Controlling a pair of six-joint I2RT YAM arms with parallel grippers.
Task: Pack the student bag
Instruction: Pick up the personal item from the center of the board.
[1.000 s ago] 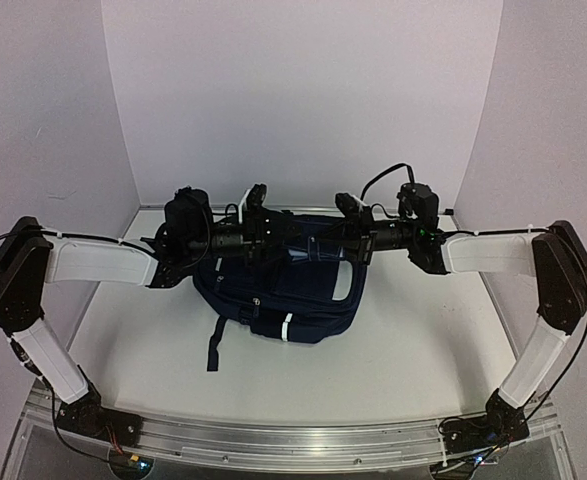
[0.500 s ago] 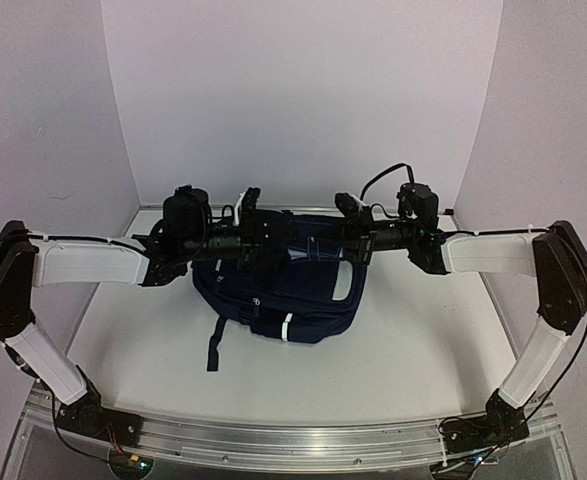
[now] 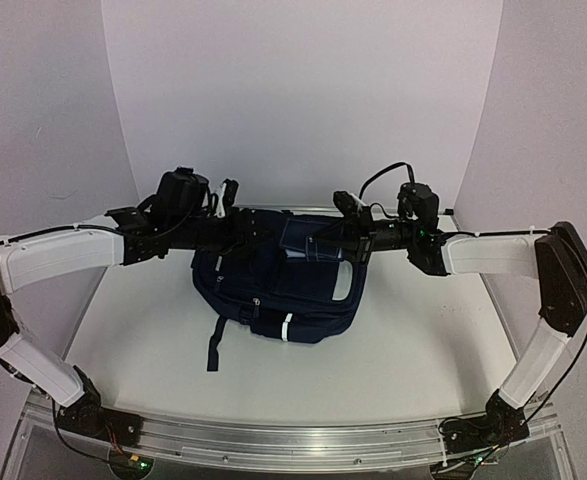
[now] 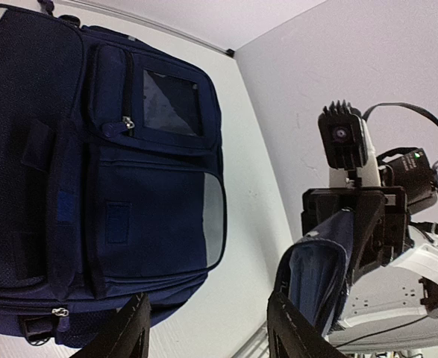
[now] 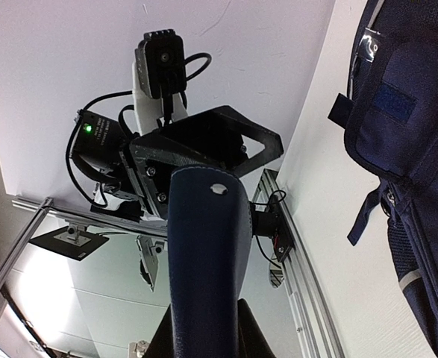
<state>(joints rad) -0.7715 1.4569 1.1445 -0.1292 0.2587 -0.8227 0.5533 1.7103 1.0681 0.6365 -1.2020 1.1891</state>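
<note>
Over the floppy student bag (image 3: 283,290), my right gripper (image 5: 204,332) pinches a navy wallet (image 4: 316,276), left gripper (image 4: 211,328) spread empty; I'd grab its top hem.

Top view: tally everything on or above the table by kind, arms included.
navy backpack: 1
navy wallet, in the right pincer: 1
arms: 2, the left arm and the right arm
total: 4

Matt woven cloth w/ a glossy clear-plastic window (image 4: 170,103) is seen on the student bag (image 4: 92,186) beyond the left fingers (image 4: 133,332), while smooth, faintly sheeny leather-like matl. w/ stitching is shown by the wallet (image 5: 204,253) betw. the right fingers (image 5: 248,339).
</note>
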